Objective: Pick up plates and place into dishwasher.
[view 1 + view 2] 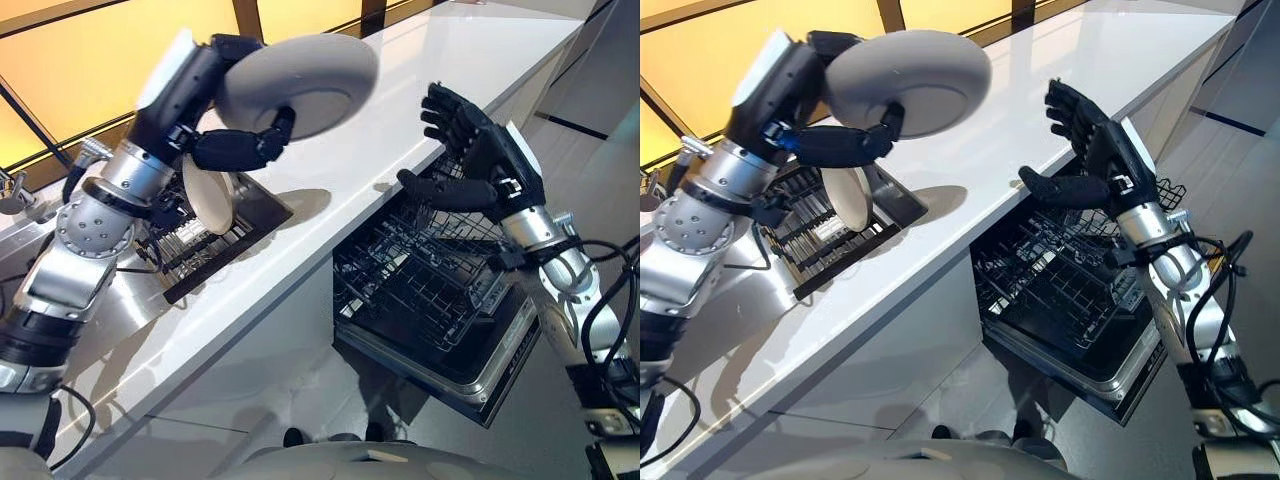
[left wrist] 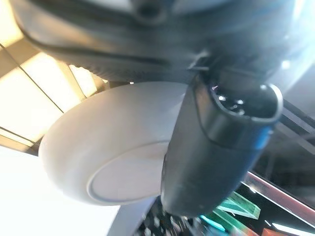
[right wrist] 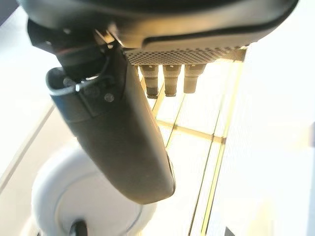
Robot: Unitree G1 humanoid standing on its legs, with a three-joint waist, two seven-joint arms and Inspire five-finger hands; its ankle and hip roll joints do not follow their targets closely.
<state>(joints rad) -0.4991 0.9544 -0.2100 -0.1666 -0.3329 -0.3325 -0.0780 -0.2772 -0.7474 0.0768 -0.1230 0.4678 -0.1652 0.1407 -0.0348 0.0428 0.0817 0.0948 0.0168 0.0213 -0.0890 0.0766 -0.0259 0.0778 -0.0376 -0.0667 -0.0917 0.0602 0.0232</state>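
My left hand (image 1: 235, 145) is shut on a white plate (image 1: 300, 85), holding it in the air over the white counter (image 1: 420, 90), its underside (image 2: 98, 162) facing the right hand. The thumb presses on the plate's underside, the fingers are on the other side. My right hand (image 1: 470, 150) hangs open above the open dishwasher, fingers spread toward the plate, about a hand's width from it. The plate (image 3: 64, 196) shows beyond the right thumb (image 3: 118, 137). A second white plate (image 1: 208, 195) stands upright in the sink set into the counter.
The dishwasher's lower wire basket (image 1: 420, 290) is pulled out over the open door (image 1: 490, 370), below the counter's edge. The steel sink has a tap to the left. Yellow-lit windows run behind the counter.
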